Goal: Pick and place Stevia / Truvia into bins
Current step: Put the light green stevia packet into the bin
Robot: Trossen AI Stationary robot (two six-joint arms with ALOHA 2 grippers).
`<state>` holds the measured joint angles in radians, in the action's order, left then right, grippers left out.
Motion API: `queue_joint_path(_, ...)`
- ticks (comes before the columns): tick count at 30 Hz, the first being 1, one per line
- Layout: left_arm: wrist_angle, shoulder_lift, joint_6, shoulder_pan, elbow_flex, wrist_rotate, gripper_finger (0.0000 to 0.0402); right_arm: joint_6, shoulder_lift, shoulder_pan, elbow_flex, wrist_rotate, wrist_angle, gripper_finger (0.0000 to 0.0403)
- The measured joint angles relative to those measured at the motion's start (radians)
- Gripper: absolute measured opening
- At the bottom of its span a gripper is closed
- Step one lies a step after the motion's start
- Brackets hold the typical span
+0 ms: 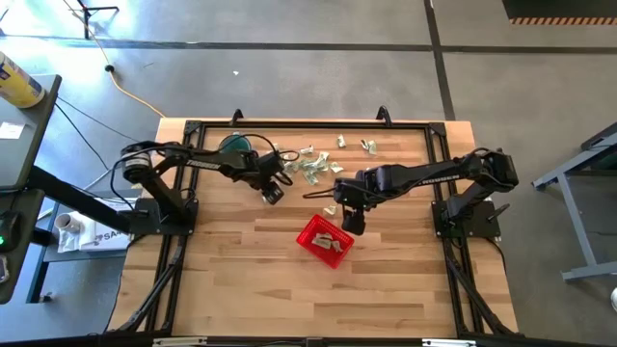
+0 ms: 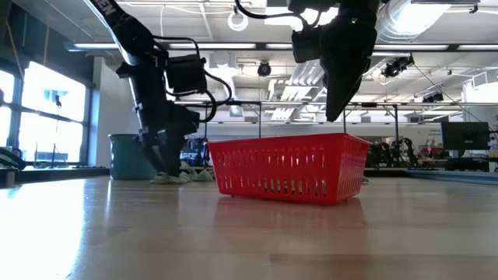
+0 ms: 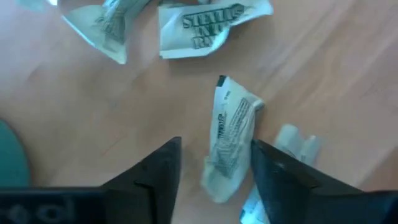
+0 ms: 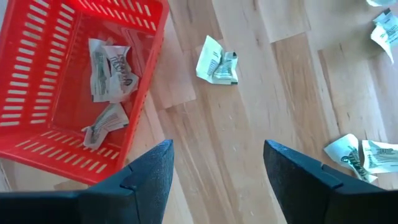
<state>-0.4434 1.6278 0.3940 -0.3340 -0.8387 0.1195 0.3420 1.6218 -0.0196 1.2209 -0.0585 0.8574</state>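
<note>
Your left gripper (image 3: 214,165) is down at the table among the scattered Stevia sachets (image 1: 310,164), its fingers (image 3: 155,174) apart with one crumpled sachet (image 3: 229,134) lying between them; the jaws straddle it and are not clamped on it. Other packets lie near it on the wood, one with printed lettering (image 3: 208,28) just beyond. In the high view this gripper (image 1: 273,192) sits at the near edge of the pile, close to the teal cup (image 1: 234,145). Your right gripper (image 4: 214,171) hangs above the table with its fingers (image 4: 149,171) spread and nothing between them. It is just beside the red basket (image 4: 152,34), over bare wood. The basket (image 1: 323,241) stands near the middle of the table, well apart from the main pile, and holds at least two sachets (image 4: 111,65). One loose sachet (image 4: 216,65) lies on the table near the basket's corner. In the low view the right gripper (image 2: 342,70) is above the basket's rim (image 2: 288,141), not touching it.
</note>
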Motion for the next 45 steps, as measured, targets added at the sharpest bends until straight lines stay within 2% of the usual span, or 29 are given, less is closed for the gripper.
queue_joint_path(9, 0.085, 0.001, 0.004, 0.0, 0.0, -0.001, 0.0058, 0.001, 0.0, 0.0, 0.0, -0.011, 0.0, 0.0238)
queue_joint_path(11, 0.08, 0.0, 0.008, 0.0, -0.007, -0.032, 0.0025, 0.0, 0.0, 0.0, 0.0, -0.01, 0.002, 0.0238)
queue_joint_path(12, 0.068, -0.001, 0.014, 0.0, -0.017, -0.058, 0.0022, -0.001, 0.0, 0.0, 0.0, -0.011, 0.004, 0.0238)
queue_joint_path(18, 0.025, -0.002, 0.006, 0.072, -0.121, -0.201, 0.0044, -0.008, -0.018, -0.009, 0.0, -0.019, 0.042, 0.0238)
queue_joint_path(22, 0.036, -0.003, -0.09, 0.174, -0.198, -0.236, 0.0022, -0.011, -0.032, -0.012, 0.0, -0.021, 0.063, 0.0238)
queue_joint_path(27, 0.137, -0.003, -0.178, 0.283, -0.235, -0.299, 0.0026, -0.091, -0.035, -0.014, 0.0, -0.019, 0.134, 0.0238)
queue_joint_path(31, 0.235, 0.003, -0.179, 0.337, -0.235, -0.351, 0.0061, -0.17, -0.035, -0.014, 0.0, -0.018, 0.139, 0.0238)
queue_joint_path(39, 0.345, 0.12, -0.126, 0.439, -0.233, -0.34, 0.0064, -0.246, -0.034, -0.005, -0.04, 0.011, 0.13, 0.0238)
queue_joint_path(45, 0.348, 0.113, -0.064, 0.477, -0.234, -0.161, 0.0113, -0.265, -0.032, -0.001, -0.139, 0.079, -0.061, 0.0238)
